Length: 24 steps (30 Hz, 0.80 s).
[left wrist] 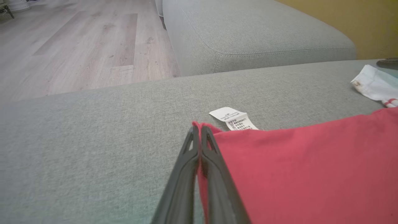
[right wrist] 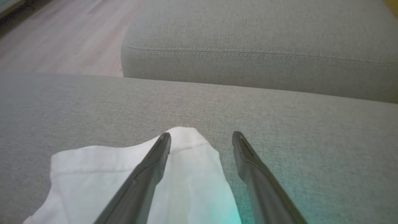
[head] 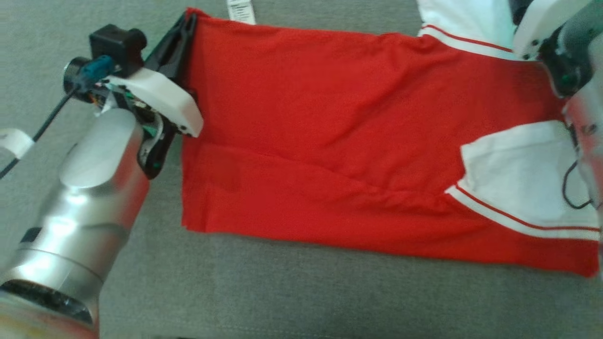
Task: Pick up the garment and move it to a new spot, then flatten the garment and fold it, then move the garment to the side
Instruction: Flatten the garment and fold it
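The garment (head: 330,141) is a red shirt with white sleeves. It lies spread on a grey fabric cushion (head: 301,292), with shallow creases running across the red body.

**Left gripper**
- The left gripper (left wrist: 196,129) is closed, its two dark fingers pressed together.
- A thin strip of red cloth shows between the fingers, so it has hold of one corner of the garment.
- In the head view the left gripper (head: 187,21) sits at that same corner, next to the label.
- The gripped corner lies well in from the cushion edge that borders the wooden floor (left wrist: 77,46).

**Right gripper**
- The right gripper (right wrist: 201,135) stands wide open and holds nothing.
- One finger is over the end of a white sleeve (right wrist: 192,186) and the other is over bare cushion.
- Whether the fingers touch the cloth cannot be told.

**Markings**
- A white label (left wrist: 233,119) projects from the garment edge just beside the gripped corner and lies flat on the cushion.
- It carries several lines of dark print that are too small to read.
- Each sleeve has a thin red stripe between white bands (head: 518,219) where it meets the red body.
- No brand name is legible.

**Surroundings**
- A second cushion (left wrist: 248,37) of the same grey fabric lies beyond the first.
- A yellow wall (left wrist: 357,21) is behind it
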Available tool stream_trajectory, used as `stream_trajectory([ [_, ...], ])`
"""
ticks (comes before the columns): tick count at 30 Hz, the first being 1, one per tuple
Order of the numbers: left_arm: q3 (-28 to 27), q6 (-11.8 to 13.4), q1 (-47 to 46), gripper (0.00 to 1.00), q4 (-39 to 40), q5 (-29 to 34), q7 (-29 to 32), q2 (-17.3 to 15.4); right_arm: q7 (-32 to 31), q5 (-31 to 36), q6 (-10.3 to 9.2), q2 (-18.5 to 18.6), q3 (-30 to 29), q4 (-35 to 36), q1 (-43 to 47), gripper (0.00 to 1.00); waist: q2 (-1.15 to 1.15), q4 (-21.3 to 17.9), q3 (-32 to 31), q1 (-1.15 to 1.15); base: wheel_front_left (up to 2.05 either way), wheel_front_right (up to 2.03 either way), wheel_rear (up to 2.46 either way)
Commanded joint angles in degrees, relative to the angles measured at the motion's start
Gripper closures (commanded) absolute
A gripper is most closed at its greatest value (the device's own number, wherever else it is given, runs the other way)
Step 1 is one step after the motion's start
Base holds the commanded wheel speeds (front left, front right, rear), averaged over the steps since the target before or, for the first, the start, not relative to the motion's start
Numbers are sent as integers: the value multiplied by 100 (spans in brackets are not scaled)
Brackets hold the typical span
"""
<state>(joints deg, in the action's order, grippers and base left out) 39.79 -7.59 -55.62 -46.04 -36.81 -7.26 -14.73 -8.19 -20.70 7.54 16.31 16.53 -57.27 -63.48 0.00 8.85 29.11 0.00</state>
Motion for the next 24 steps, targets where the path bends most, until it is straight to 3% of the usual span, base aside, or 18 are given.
stream_trajectory([
  [1,-99,10,-259,100,117,-47,-68,-196,-50,58,-5,12,2,63,-145,0,0,119,56,0,0,0,0],
  [5,101,10,-309,100,94,-148,-189,-106,-217,221,-5,-18,-70,-397,-307,0,0,234,87,0,0,0,0],
  [6,146,10,-318,100,85,-180,-217,-96,-248,244,-5,-30,-82,-491,-333,7,0,250,90,0,0,0,0],
  [7,188,10,-326,100,76,-220,-243,-88,-264,259,-5,-45,-89,-568,-354,59,0,262,91,0,0,0,0],
  [8,226,10,-338,100,62,-261,-268,-90,-267,251,-5,-67,-108,-629,-376,100,0,266,94,0,0,0,0],
  [11,267,10,-377,100,-3,-371,-391,-135,60,289,-5,-52,-188,-667,-475,100,0,238,100,0,0,0,0],
  [19,36,128,-446,100,-208,-329,-738,-218,1841,557,-5,-37,-558,-591,-742,100,0,34,-34,0,0,0,0],
  [24,-273,250,-224,100,-119,-202,-770,-357,2223,452,-5,-237,-604,-519,-643,100,0,-201,-235,0,0,0,0],
])
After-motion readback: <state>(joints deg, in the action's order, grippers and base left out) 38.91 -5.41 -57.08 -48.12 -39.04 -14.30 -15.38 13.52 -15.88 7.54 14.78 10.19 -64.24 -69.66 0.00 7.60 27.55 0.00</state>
